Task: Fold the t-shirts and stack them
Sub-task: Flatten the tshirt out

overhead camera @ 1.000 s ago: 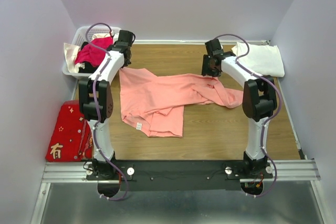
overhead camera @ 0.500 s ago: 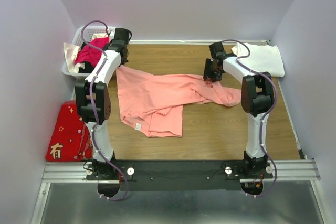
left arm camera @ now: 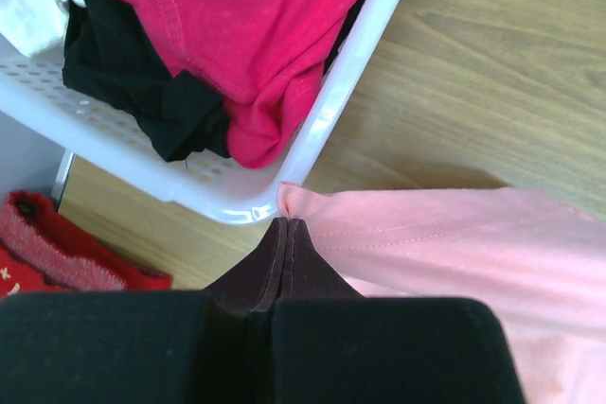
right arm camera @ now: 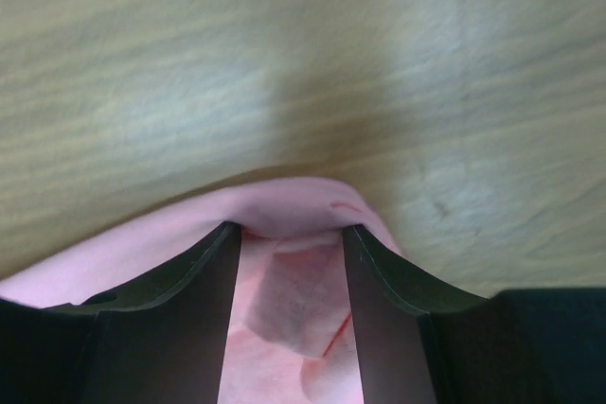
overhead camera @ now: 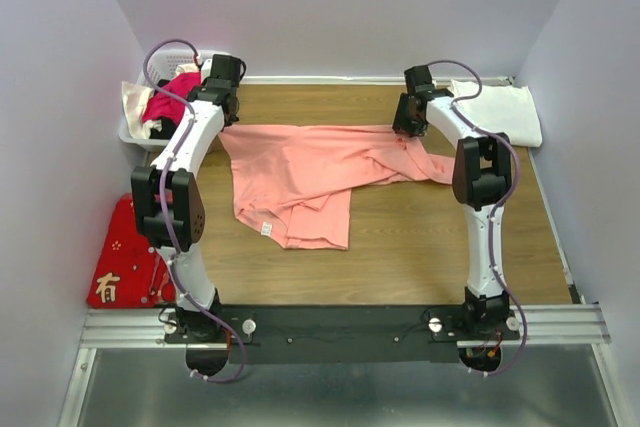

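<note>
The salmon-pink t-shirt (overhead camera: 300, 172) lies spread on the wooden table, its far edge pulled taut between my two grippers. My left gripper (overhead camera: 224, 123) is shut on the shirt's far left corner (left arm camera: 454, 243), right beside the basket's rim; its fingertips (left arm camera: 286, 221) meet on the hem. My right gripper (overhead camera: 403, 129) stands part open around a bunched fold at the shirt's far right (right arm camera: 123, 243); the cloth fills the gap between its fingers (right arm camera: 292, 227). The white t-shirt (overhead camera: 497, 112) lies folded at the far right corner.
A white laundry basket (overhead camera: 128, 134) holding a magenta garment (overhead camera: 175, 99) and dark clothes stands at the far left, its rim (left arm camera: 350, 73) next to the left gripper. A red cloth with gold characters (overhead camera: 125, 247) lies on the table at its left edge. Walls enclose three sides.
The left gripper has risen and the right one has moved toward the far edge, shifting the pink shirt a little. Its far edge is now stretched straight, and the left corner is still beside the basket.
</note>
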Controlling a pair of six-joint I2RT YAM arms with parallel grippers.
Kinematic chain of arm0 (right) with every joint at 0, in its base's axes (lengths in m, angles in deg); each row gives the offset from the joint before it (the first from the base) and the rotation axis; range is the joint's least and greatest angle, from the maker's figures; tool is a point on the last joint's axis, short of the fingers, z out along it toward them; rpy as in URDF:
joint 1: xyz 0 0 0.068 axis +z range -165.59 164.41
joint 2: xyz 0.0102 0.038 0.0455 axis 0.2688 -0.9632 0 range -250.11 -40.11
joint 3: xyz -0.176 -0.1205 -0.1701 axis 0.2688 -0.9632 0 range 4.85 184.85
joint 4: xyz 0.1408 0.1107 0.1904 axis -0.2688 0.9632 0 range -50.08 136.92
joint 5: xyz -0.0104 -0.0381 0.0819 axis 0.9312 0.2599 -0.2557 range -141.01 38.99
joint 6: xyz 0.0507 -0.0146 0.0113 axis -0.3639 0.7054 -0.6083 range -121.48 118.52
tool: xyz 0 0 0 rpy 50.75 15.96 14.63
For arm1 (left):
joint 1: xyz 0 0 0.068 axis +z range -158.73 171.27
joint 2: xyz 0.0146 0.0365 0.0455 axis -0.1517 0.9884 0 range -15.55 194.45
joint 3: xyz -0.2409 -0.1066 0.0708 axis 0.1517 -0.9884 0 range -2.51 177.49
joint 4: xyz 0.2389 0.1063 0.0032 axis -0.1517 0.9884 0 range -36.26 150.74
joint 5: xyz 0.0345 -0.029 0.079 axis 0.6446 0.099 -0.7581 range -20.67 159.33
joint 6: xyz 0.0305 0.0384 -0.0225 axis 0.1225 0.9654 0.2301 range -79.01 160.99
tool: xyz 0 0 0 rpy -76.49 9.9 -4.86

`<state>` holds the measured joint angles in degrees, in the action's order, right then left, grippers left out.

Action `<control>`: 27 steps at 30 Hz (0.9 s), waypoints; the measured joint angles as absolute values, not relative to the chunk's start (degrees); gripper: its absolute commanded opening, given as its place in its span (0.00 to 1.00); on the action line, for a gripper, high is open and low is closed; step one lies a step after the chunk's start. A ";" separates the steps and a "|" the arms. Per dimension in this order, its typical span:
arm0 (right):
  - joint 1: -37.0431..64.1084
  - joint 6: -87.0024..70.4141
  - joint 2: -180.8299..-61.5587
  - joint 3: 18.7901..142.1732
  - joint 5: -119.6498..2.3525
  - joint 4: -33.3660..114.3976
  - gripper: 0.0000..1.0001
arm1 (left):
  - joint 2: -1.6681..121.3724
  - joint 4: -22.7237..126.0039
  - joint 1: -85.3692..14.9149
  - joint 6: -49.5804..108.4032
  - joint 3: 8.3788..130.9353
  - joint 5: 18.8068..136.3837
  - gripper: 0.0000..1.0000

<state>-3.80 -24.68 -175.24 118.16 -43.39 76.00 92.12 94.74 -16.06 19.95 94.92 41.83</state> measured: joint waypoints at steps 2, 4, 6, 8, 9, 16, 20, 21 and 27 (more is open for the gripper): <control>-4.41 -24.81 -176.32 120.13 -42.65 76.10 0.56 | 91.42 94.87 -16.02 19.95 93.95 41.78 0.00; -5.22 -24.81 -177.30 122.06 -41.53 76.04 0.56 | 90.94 94.91 -15.86 19.98 93.10 41.50 0.00; -6.03 -24.79 -177.74 123.50 -40.57 76.08 0.56 | 90.40 95.11 -15.54 19.95 92.16 41.24 0.00; -6.73 -24.75 -177.76 124.31 -39.52 76.08 0.56 | 89.87 95.35 -15.16 19.98 91.55 40.84 0.00; -7.12 -24.72 -177.76 124.79 -38.93 76.08 0.56 | 89.61 95.59 -14.90 19.98 91.40 40.49 0.00; -9.46 -24.51 -177.74 125.75 -37.64 76.06 0.54 | 88.15 95.89 -13.35 20.02 91.37 39.58 0.00; -9.53 -24.11 -176.99 125.27 -41.10 76.00 0.54 | 88.08 95.89 -13.28 20.11 91.37 39.58 0.00; -9.35 -23.92 -176.34 124.55 -42.25 76.10 0.54 | 88.08 95.89 -13.28 20.15 91.37 39.58 0.00; -6.47 -22.39 -171.81 121.55 -47.13 76.08 0.54 | 88.08 95.89 -13.28 20.19 91.37 39.66 0.00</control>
<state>-6.47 -22.39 -171.81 121.55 -47.13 76.08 88.08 95.89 -13.28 20.19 91.37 39.66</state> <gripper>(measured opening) 0.538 0.010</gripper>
